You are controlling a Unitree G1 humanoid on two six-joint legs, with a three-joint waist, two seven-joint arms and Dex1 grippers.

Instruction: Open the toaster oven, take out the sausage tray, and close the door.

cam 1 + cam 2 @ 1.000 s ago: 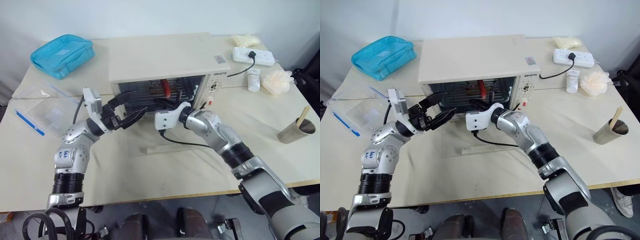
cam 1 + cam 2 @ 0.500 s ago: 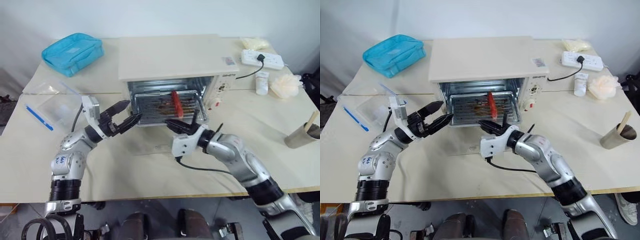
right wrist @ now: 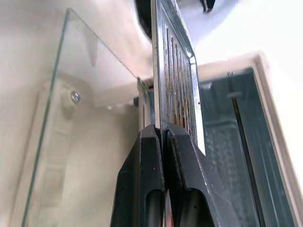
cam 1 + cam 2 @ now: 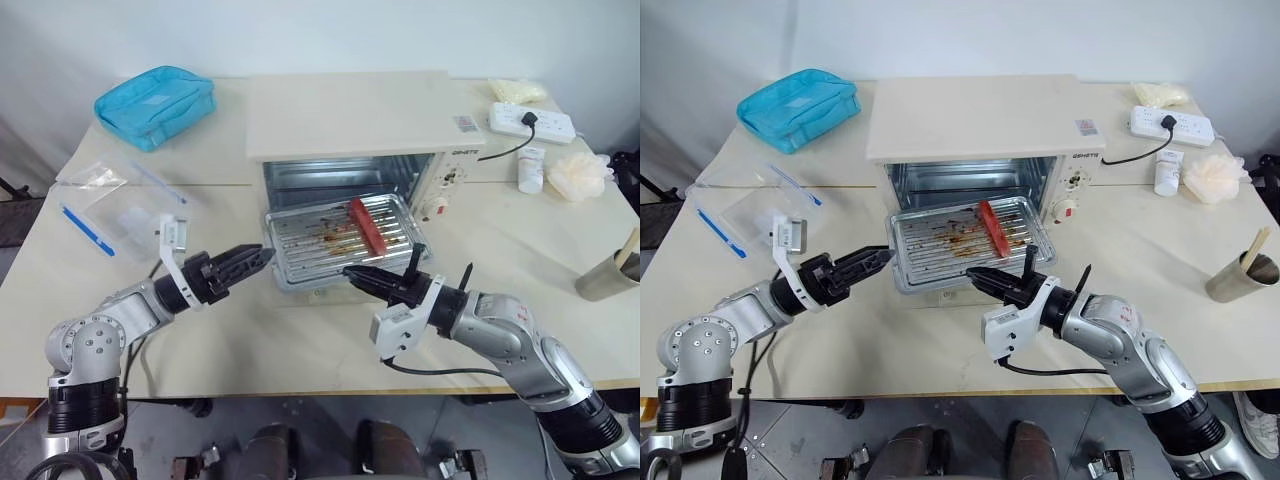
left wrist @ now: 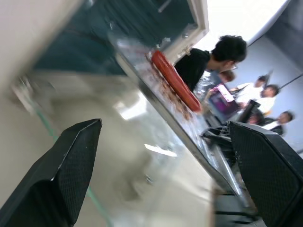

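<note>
The right hand is pinched shut on the near rim of the sausage tray; the right wrist view shows its two black fingers clamped on either side of the thin metal edge. Just beyond that grip the tray hangs over the lowered door, mostly outside the toaster oven, with only its far edge near the mouth of the cavity. The red sausage lies on the ribbed bottom, toward the far right corner from the gripping hand.

The left hand is spread wide and holds nothing. Its fingertips sit right at the tray's left rim; whether they touch the metal I cannot tell. The left wrist view shows both fingers apart with the tray and sausage between and beyond them.

As for progress, I judge the opening step done, since the door lies flat on the bench in front of the oven. Taking the tray out is well under way but not finished: it is not yet set down clear of the door. Closing the door remains.
</note>
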